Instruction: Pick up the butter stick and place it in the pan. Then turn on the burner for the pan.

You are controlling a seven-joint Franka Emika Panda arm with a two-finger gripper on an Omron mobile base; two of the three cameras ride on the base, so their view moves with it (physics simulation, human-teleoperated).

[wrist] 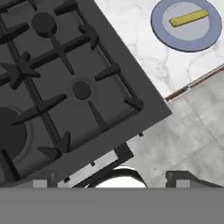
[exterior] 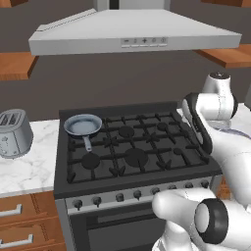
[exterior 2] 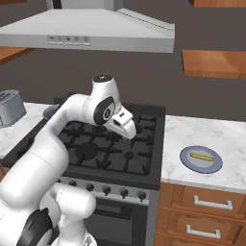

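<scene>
The tiny pale-yellow butter stick lies on a flat round blue-grey plate on the white marble counter to the right of the black gas stove, not yet picked up. The pincer hangs over the stove's front right corner with its dark tips spread wide and nothing between them. From the pincer, the stick lies further right, past the stove edge; in the hand view its long axis runs nearly across, slightly tilted. The small silver-grey frying pan sits on the rear left burner, well apart from the stick.

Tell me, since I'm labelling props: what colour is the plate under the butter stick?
Blue-grey plate; hand view shows it best.
</scene>
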